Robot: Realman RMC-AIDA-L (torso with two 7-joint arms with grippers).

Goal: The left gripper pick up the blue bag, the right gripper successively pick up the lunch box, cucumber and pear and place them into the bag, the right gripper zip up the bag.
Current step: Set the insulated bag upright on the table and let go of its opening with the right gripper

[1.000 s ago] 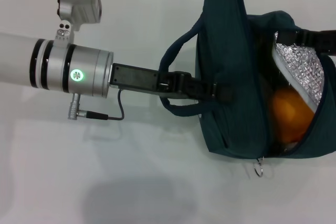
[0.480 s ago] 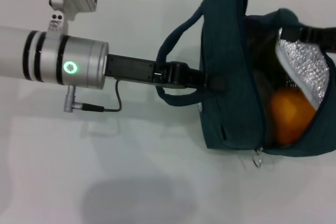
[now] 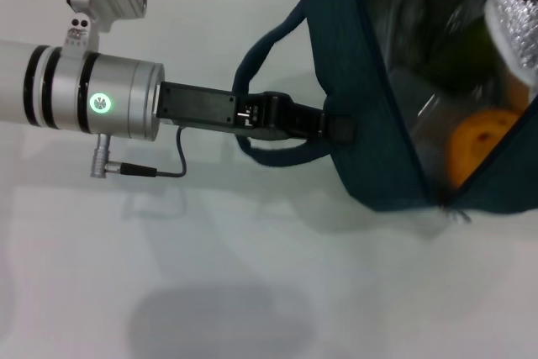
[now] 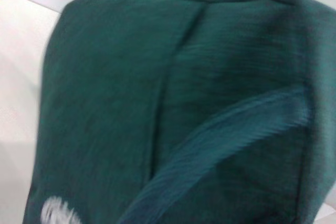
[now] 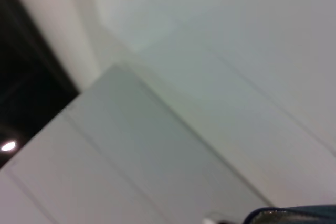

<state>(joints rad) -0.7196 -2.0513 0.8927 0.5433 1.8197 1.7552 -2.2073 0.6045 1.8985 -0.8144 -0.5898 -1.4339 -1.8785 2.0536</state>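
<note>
Blue bag [image 3: 370, 115] side clamped in left claw [image 3: 336, 128]

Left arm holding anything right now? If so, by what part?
Yes. The left gripper is shut on the blue bag, gripping its side wall by the loop handle. The right gripper is only partly in view.

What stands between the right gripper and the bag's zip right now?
Cannot say: the right gripper is only partly in view. The left gripper holds the bag by its side. The bag is open, with the pear inside, and the zip pull is not clearly visible.
</note>
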